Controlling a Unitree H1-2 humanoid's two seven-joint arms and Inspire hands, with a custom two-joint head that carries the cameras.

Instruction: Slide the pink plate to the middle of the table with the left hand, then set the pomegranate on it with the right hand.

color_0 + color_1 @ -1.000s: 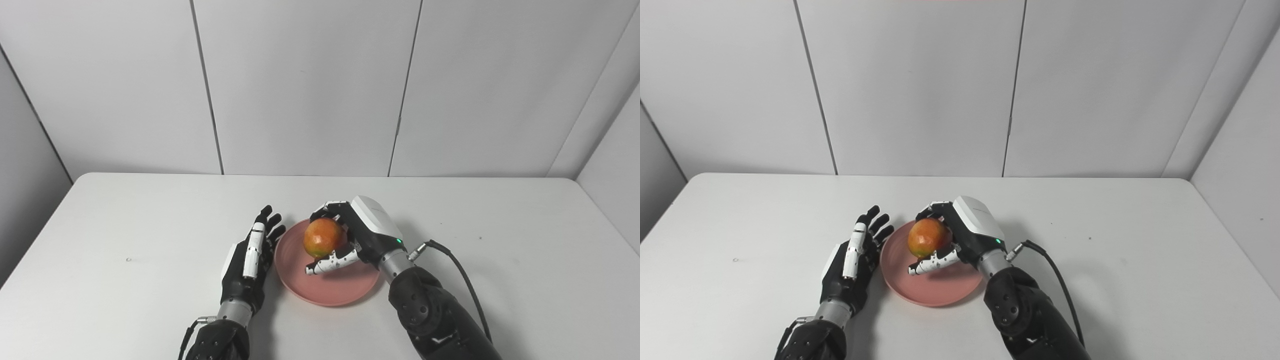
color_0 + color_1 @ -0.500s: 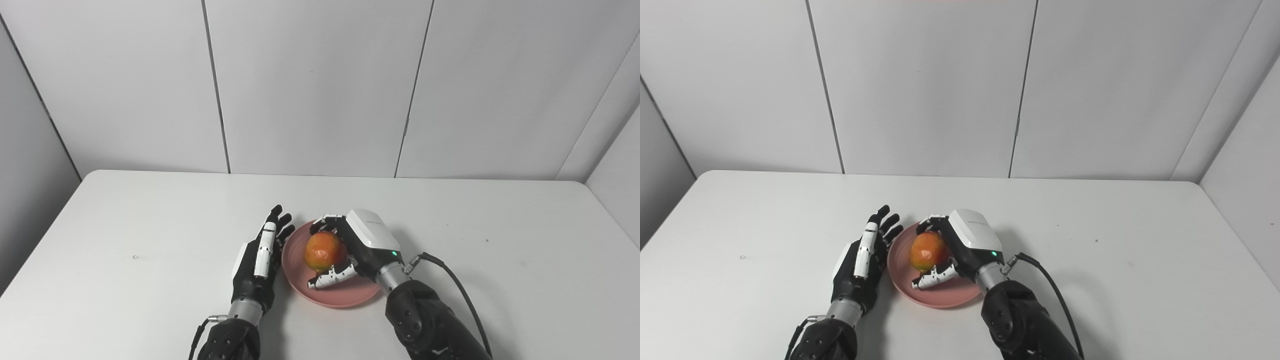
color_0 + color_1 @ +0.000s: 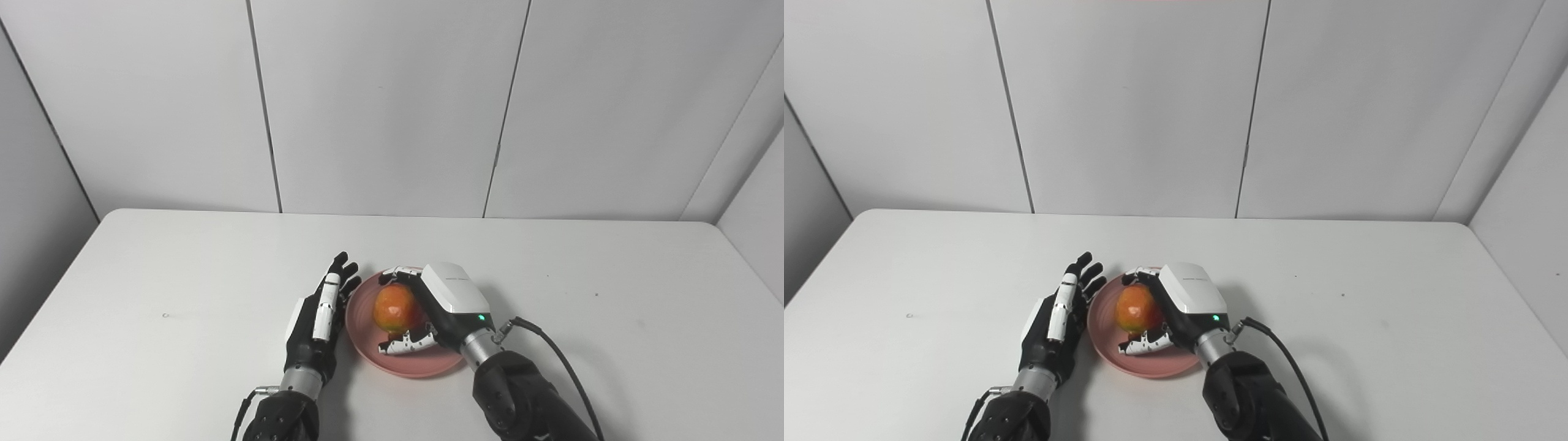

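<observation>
The pink plate (image 3: 416, 364) lies on the white table (image 3: 153, 275) near its middle, toward the front. The orange-red pomegranate (image 3: 395, 308) is low over or on the plate's centre; contact cannot be told. My right hand (image 3: 444, 303) is shut on the pomegranate, fingers curled over its far side and thumb under its near side. My left hand (image 3: 318, 318) rests open and flat on edge, against the plate's left rim, holding nothing. In the right eye view the plate (image 3: 1157, 364), pomegranate (image 3: 1132, 309), right hand (image 3: 1185, 303) and left hand (image 3: 1056, 324) stand the same way.
A black cable (image 3: 563, 361) runs from the right wrist over the table. Grey wall panels (image 3: 392, 104) stand behind the table's far edge. The right hand (image 3: 520, 398) covers the plate's right side.
The right hand has lowered the pomegranate toward the plate's centre. The left hand stays by the rim. The camera shifted between the first earlier frame and the later ones.
</observation>
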